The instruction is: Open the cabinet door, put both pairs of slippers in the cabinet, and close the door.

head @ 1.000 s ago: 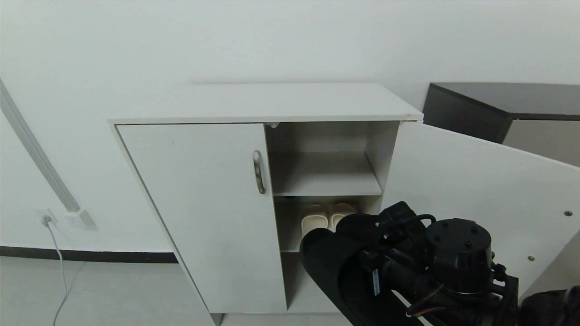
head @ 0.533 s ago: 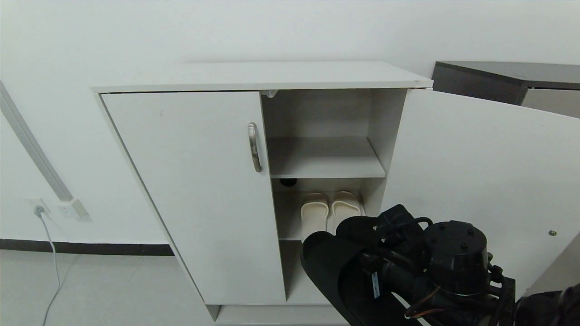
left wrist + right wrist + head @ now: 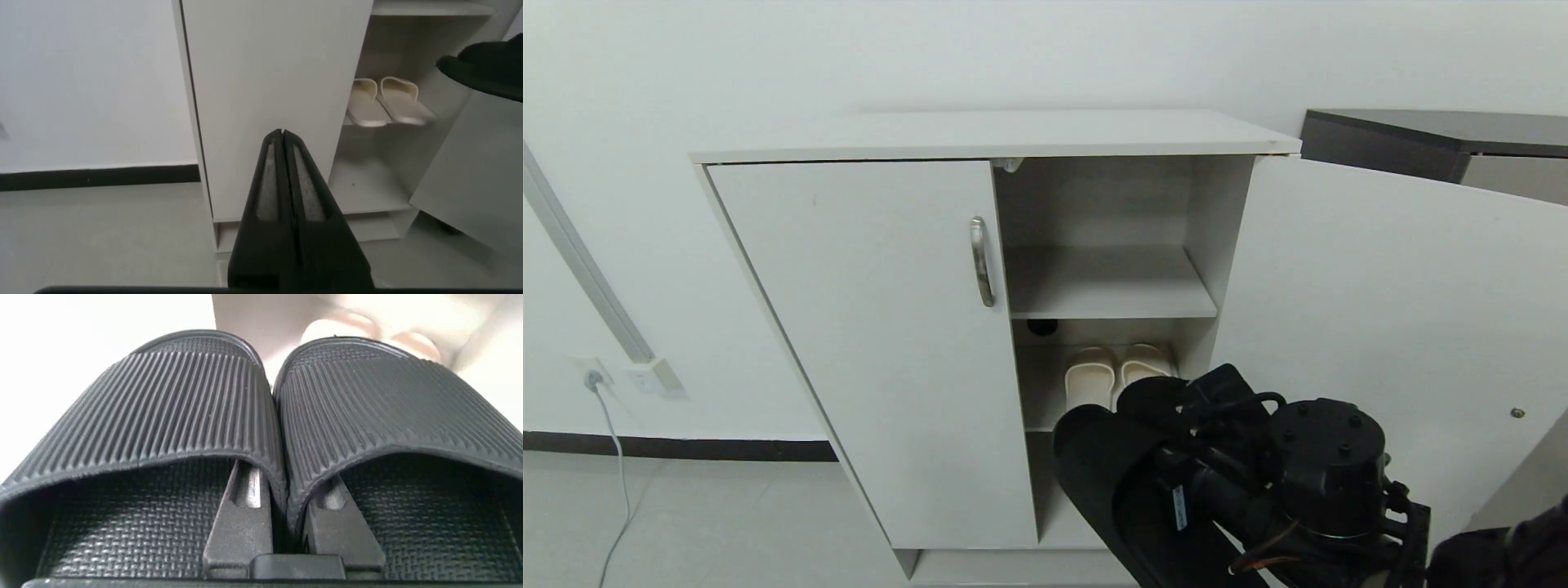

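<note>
**Black pair held at the open cabinet**

Since half a second ago my right arm has edged a little toward the cabinet opening, and the black slippers now cover more of the near ends of the cream slippers. A full second ago the whole head view sat differently; that was the camera shifting, not the furniture.

My right claw is clamped on the black slippers. One finger reaches under the ribbed strap of each slipper, and the two inner side walls are pinched together between them. The pair sits side by side in my grip, off the floor, in front of the lower part of the opening and just beside the open right door. Their far ends point into the cabinet.

My left claw has its fingers pressed flat together with nothing between them. It hangs low, facing the closed left door and apart from it.

That left door carries an upright metal handle at its inner edge. The right door is swung wide.

Inside, the cream slippers lie side by side on the middle shelf, under the upper shelf and above the bottom compartment.

On the wall to the cabinet's left, a cable is plugged into a socket. A dark piece of furniture stands beyond the open door.
</note>
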`<state>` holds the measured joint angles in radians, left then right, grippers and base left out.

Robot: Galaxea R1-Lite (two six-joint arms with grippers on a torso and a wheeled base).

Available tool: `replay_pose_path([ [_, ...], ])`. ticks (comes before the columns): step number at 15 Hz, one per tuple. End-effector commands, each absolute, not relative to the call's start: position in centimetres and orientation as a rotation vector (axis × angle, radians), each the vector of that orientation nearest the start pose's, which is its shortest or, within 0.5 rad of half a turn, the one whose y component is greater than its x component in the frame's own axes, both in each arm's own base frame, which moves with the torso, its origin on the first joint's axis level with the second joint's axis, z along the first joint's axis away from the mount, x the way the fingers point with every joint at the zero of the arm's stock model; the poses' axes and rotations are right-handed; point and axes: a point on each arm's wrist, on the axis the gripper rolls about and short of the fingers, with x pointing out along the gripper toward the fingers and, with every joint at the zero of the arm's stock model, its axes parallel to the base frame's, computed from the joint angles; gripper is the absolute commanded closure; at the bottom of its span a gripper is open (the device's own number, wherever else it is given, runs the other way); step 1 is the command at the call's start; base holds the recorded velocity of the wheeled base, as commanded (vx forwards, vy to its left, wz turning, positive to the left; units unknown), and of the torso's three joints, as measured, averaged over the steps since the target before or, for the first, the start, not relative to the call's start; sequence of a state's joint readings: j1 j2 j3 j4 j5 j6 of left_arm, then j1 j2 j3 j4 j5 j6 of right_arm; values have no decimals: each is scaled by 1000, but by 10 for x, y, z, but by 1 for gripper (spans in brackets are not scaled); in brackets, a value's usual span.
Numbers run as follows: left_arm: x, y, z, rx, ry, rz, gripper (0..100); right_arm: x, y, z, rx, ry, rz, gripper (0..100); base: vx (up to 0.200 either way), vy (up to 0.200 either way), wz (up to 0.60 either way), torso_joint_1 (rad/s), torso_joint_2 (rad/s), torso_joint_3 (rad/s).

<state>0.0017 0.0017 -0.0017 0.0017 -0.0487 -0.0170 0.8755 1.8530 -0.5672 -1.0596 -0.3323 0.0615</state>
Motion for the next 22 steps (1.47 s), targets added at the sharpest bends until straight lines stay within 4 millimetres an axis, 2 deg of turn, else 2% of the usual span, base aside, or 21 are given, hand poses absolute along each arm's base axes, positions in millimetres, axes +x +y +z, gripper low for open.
replay_pose_path([
  [1,-23,-1,76,-17,2,-48,100,213,265,121,-63,158,428,100,0,0,0,-2,61,46],
  [2,-23,-1,76,-17,2,-48,100,221,281,128,-46,141,371,100,0,0,0,0,0,0],
  [3,-23,-1,76,-17,2,-48,100,226,295,143,-43,163,330,100,0,0,0,0,0,0],
  [6,-23,-1,76,-17,2,-49,100,240,309,182,7,227,115,100,0,0,0,0,0,0],
  [9,-23,-1,76,-17,2,-49,100,247,315,208,33,212,79,100,0,0,0,0,0,0],
  [12,-23,-1,76,-17,2,-48,100,257,315,208,22,212,59,100,0,0,0,0,0,0],
  [22,-23,-1,76,-17,2,-48,100,257,314,203,39,221,51,100,0,0,0,0,0,0],
])
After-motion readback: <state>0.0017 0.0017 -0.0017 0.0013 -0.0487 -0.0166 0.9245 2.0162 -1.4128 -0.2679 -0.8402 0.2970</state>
